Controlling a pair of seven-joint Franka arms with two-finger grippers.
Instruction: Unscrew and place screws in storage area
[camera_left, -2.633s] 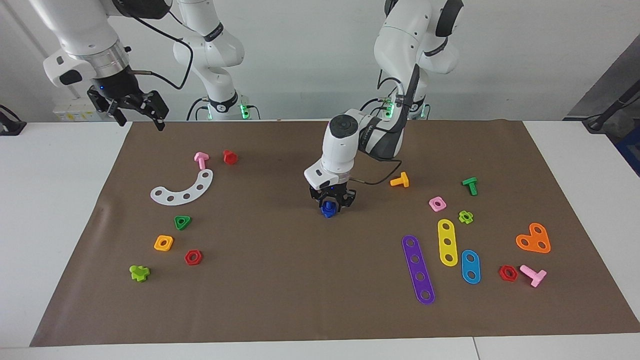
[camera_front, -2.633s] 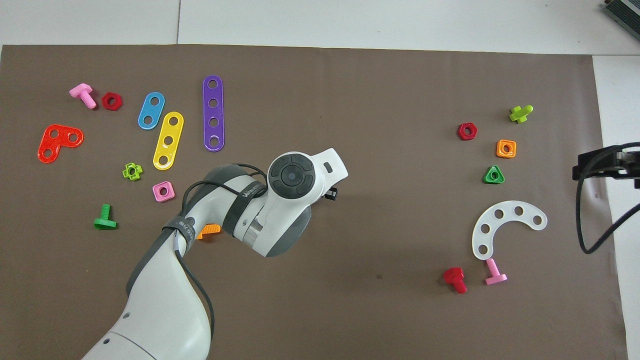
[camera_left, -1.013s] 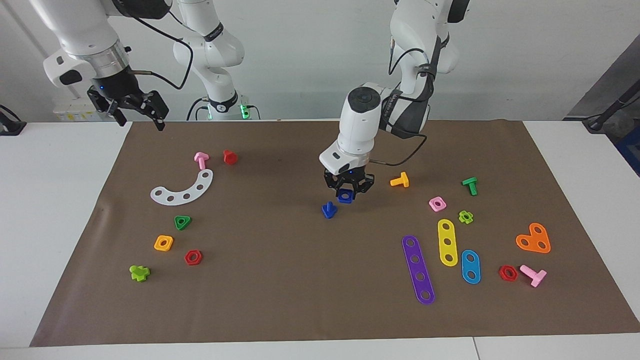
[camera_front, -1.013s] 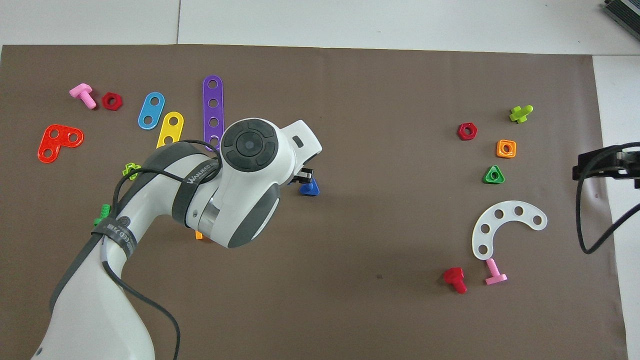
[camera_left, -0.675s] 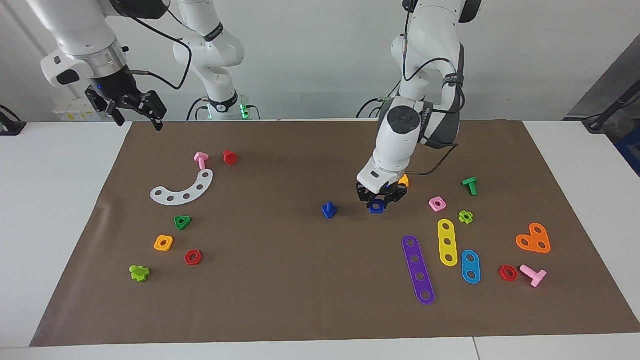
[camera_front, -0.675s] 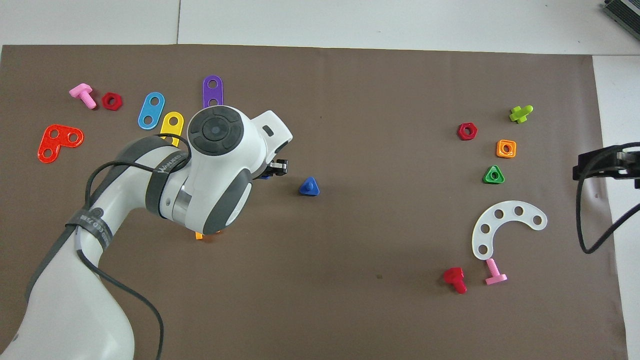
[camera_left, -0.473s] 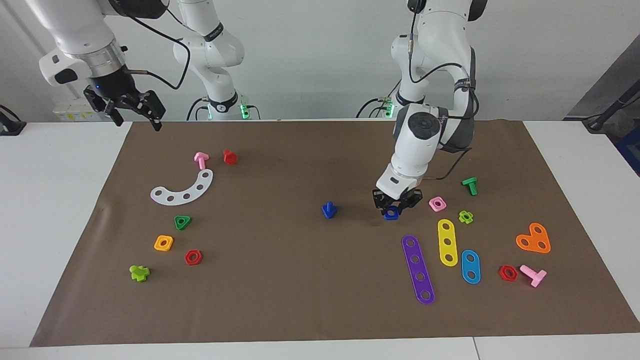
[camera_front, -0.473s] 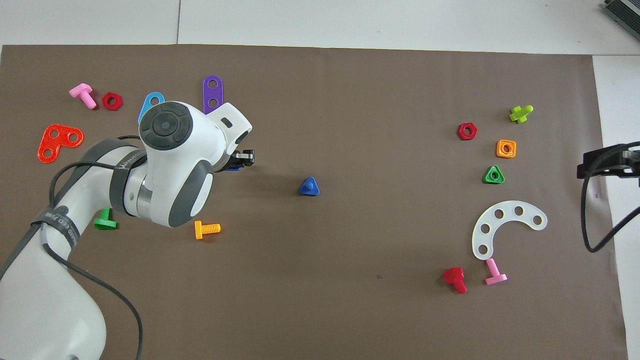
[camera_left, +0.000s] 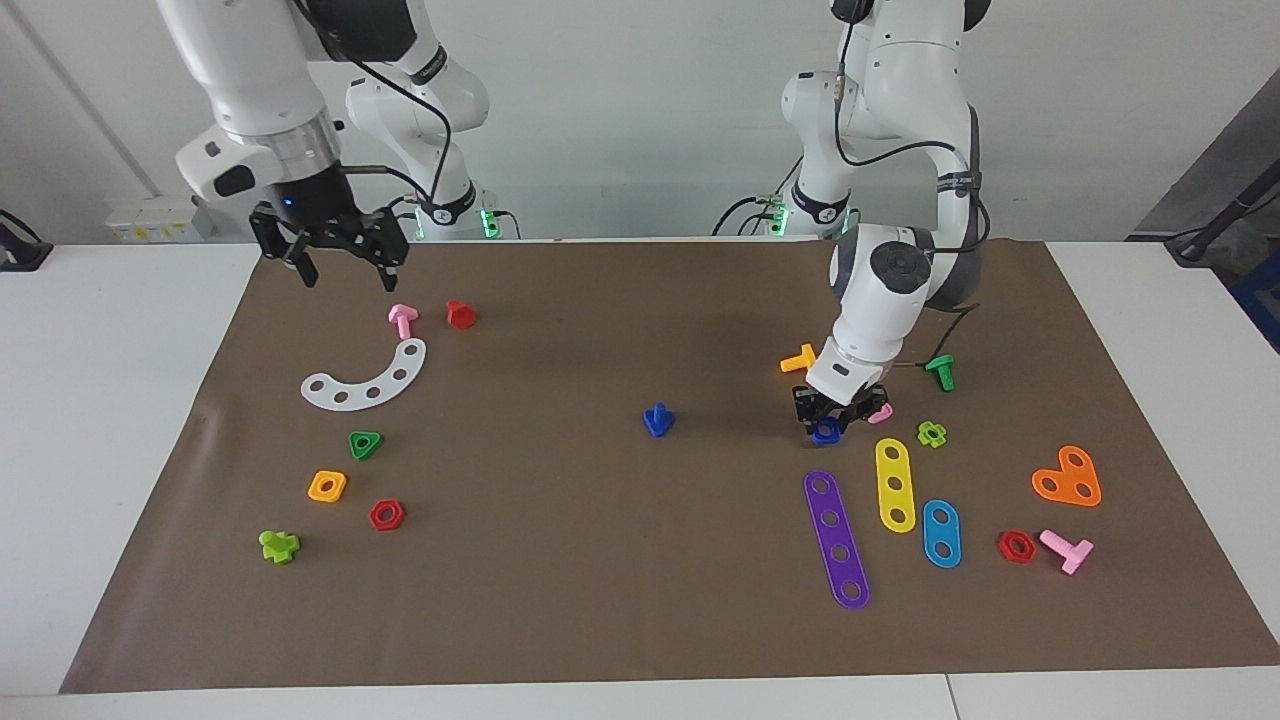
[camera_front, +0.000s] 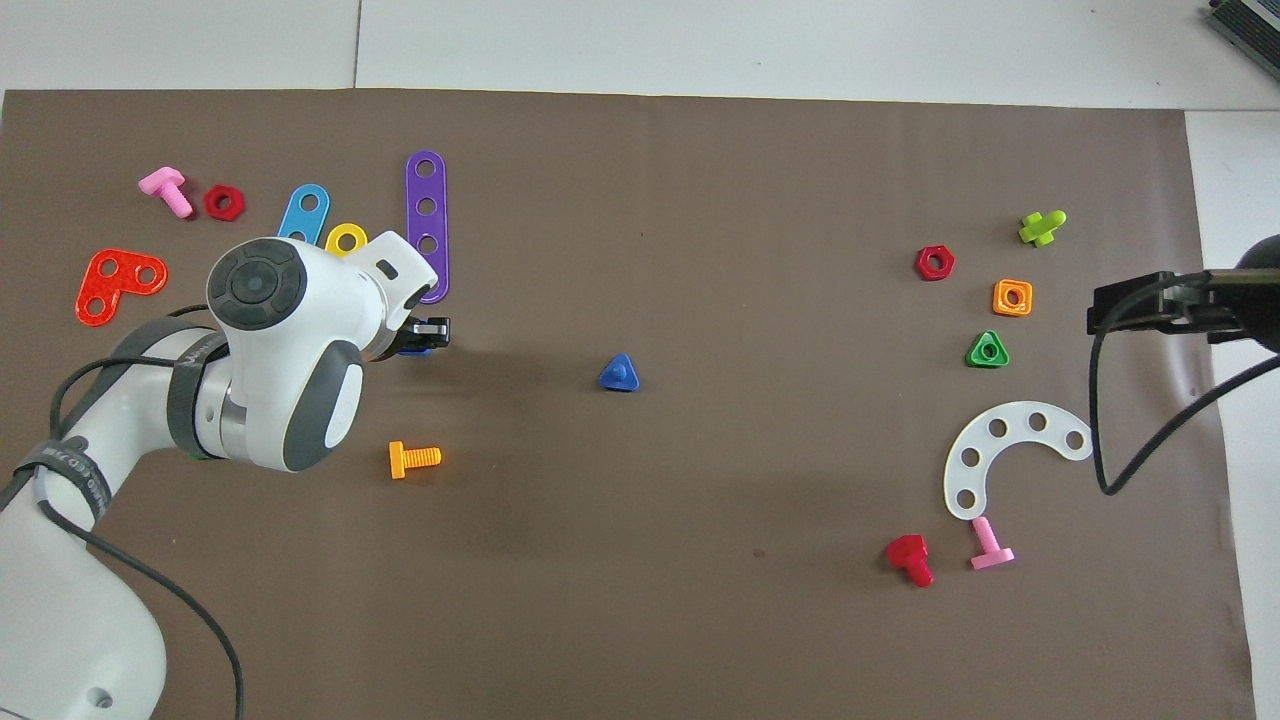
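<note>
Left gripper (camera_left: 838, 416) holds the blue nut (camera_left: 826, 432) low over the brown mat (camera_left: 600, 560), just beside the pink nut (camera_left: 882, 412)
The facing view shows the nut clamped in the fingers; overhead the arm hides most of it. The blue bolt (camera_left: 657, 420) stands alone mid-mat, well apart. White table, pale wall. Since a second ago the left gripper has carried the nut toward its own end, and the right gripper (camera_left: 345, 262), fingers spread, has swung in over the mat's edge near the orange nut

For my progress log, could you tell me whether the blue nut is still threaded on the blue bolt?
No, the blue bolt stands alone mid-mat, while the left gripper holds the blue nut.
</note>
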